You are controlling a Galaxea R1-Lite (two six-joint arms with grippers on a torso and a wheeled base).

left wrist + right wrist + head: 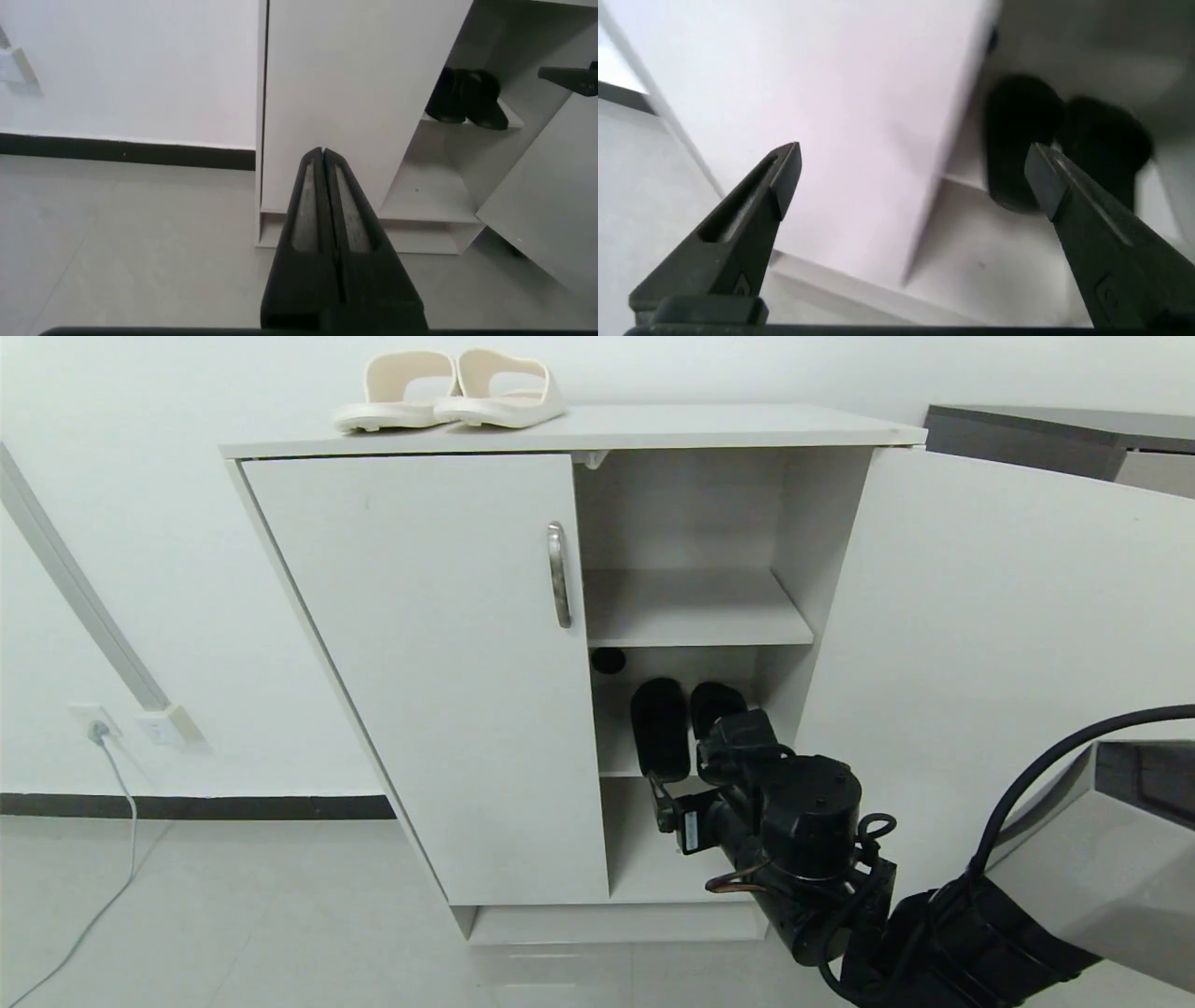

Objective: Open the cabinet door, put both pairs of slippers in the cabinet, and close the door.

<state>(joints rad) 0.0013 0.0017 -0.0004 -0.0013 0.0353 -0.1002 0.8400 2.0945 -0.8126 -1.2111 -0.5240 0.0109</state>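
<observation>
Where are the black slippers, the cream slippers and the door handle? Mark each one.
black slippers (660,728), head view, middle of the left slipper.
cream slippers (499,406), head view, side of the right slipper.
door handle (558,574), head view, middle of the bar.

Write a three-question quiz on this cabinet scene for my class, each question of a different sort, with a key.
1. Multiple choice: where do the black slippers lie?
A) on the floor
B) on a shelf inside the cabinet
C) on the cabinet's top

2. True or false: both cabinet doors are open.

3. Fill in with open or shut: the right end effector is ___, and the left end effector is ___.

Key
1. B
2. False: the left door is closed.
3. open; shut
</observation>
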